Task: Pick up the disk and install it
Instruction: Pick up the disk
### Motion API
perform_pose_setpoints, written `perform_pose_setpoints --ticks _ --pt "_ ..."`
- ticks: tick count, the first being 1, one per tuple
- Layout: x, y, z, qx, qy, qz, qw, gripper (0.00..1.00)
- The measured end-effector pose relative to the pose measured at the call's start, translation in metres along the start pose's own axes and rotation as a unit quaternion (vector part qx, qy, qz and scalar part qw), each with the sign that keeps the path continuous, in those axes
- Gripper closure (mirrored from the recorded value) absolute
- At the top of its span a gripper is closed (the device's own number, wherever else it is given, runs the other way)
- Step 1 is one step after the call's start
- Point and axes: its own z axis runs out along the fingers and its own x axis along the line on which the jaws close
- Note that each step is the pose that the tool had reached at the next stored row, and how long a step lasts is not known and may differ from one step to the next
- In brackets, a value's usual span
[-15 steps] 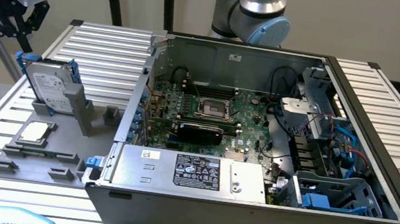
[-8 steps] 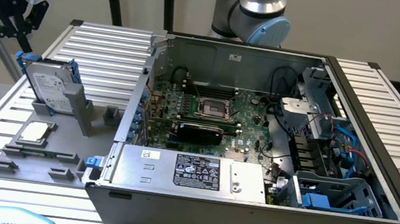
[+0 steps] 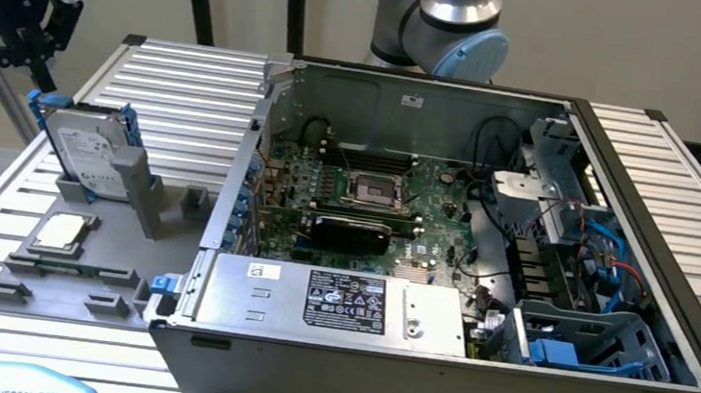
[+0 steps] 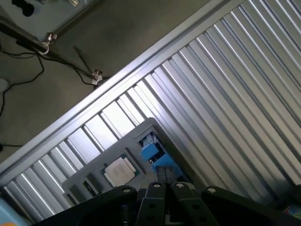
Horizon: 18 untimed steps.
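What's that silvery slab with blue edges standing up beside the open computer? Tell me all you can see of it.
The disk is a flat silver-grey metal rectangle with a white printed label, framed by a blue plastic carrier. It stands on edge, leaning, in a grey holder on the ribbed table, at the exterior view's left. The shut gripper hangs at its upper corner; contact cannot be told.

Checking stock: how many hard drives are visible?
1: the disk stands on edge in the grey fixture, exterior view's left. Bays in the computer case may hide others.
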Motion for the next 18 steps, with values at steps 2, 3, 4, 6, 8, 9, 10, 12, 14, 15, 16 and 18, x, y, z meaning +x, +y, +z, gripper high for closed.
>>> perform_pose_setpoints --ticks 2,3,4,6,8,9,10,12,14,15,16,18 --pt "0.0 0.0 0.0 -0.0003 0.0008 -0.015 0.9999 0.89" --pt "0.0 0.0 0.0 -0.0004 0.0011 -0.023 0.9997 0.89" --pt "0.0 0.0 0.0 -0.0005 0.0015 -0.031 0.9995 0.89" --pt "0.0 0.0 0.0 -0.0007 0.0022 -0.045 0.999 0.89" --pt "-0.0001 0.0001 0.0 -0.0005 0.0026 -0.058 0.9983 0.89" --pt "-0.0001 0.0001 0.0 -0.0003 0.0029 -0.065 0.9979 0.89" --pt "-0.0002 0.0001 0.0 0.0001 0.003 -0.071 0.9975 0.89" --pt "-0.0003 0.0002 0.0 0.0012 0.0033 -0.084 0.9965 0.89" --pt "-0.0005 0.0004 0.0 0.0027 0.0034 -0.096 0.9953 0.89" --pt "-0.0006 0.0004 0.0001 0.0036 0.0034 -0.103 0.9947 0.89" --pt "-0.0007 0.0005 0.0001 0.0046 0.0034 -0.109 0.994 0.89" --pt "-0.001 0.0007 0.0001 0.0067 0.0033 -0.122 0.9925 0.89"
